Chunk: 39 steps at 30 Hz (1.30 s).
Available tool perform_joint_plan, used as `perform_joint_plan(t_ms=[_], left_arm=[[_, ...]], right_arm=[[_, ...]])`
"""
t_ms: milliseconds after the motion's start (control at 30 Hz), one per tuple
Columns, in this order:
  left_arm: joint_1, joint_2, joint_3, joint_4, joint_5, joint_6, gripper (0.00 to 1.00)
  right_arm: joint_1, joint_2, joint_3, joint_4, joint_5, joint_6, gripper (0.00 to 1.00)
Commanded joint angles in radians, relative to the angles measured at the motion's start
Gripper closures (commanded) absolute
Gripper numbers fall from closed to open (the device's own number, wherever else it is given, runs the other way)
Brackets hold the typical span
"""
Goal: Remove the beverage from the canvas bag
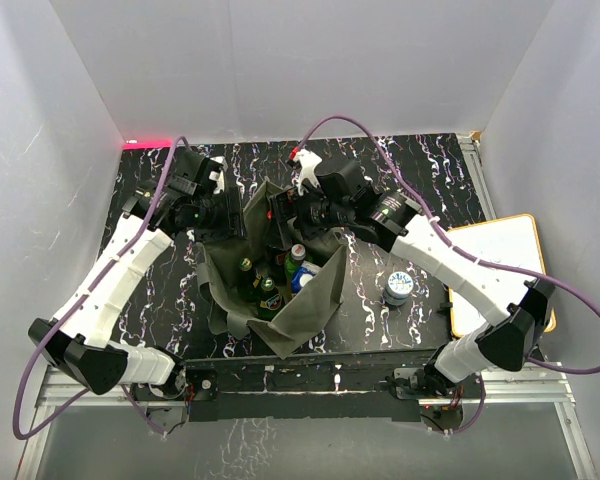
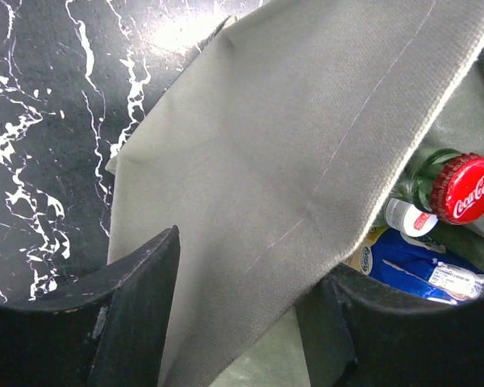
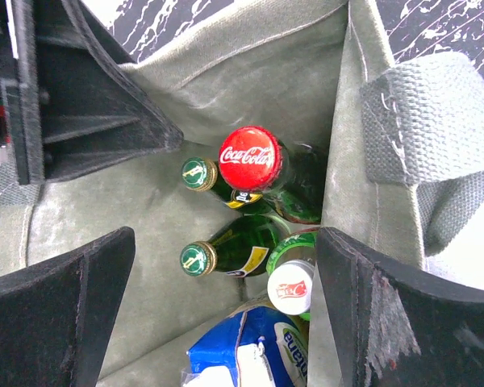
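The olive-grey canvas bag [image 1: 310, 300] stands open at the table's middle. In it are a Coca-Cola bottle with a red cap [image 3: 250, 157], two green bottles with gold-rimmed caps [image 3: 198, 173] [image 3: 198, 258], a green bottle with a white cap [image 3: 290, 288] and a blue-white packet [image 3: 250, 351]. My right gripper [image 3: 226, 242] is open and empty, hanging over the bag's mouth above the bottles, its right finger by the bag's wall. My left gripper [image 2: 250, 266] is at the bag's left rim, jaws apart, with the bag's wall [image 2: 290, 145] running between them.
A small dark jar with a pale lid [image 1: 398, 288] stands on the black marbled table [image 1: 410, 180] to the right of the bag. A white board with an orange rim [image 1: 500, 270] lies at the right edge. White walls close in the back and sides.
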Motion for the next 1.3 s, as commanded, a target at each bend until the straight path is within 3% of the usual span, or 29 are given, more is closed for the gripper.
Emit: perform_joint_plan(t_ms=[0, 333, 800, 1267], left_arm=[[-0.005, -0.007, 0.043, -0.033, -0.052, -0.071, 0.52], [-0.004, -0.009, 0.061, -0.044, -0.107, -0.069, 0.8], [-0.004, -0.024, 0.024, 0.014, -0.079, -0.078, 0.99], [-0.005, -0.011, 0.047, 0.02, -0.072, -0.069, 1.0]], right_arm=[[0.0, 0.018, 0.034, 0.04, 0.011, -0.036, 0.02], [0.001, 0.052, 0.059, 0.022, 0.049, -0.088, 0.04], [0.003, 0.088, 0.087, -0.02, 0.105, -0.188, 0.1], [0.083, 0.14, 0.1, 0.056, 0.215, -0.259, 0.18]])
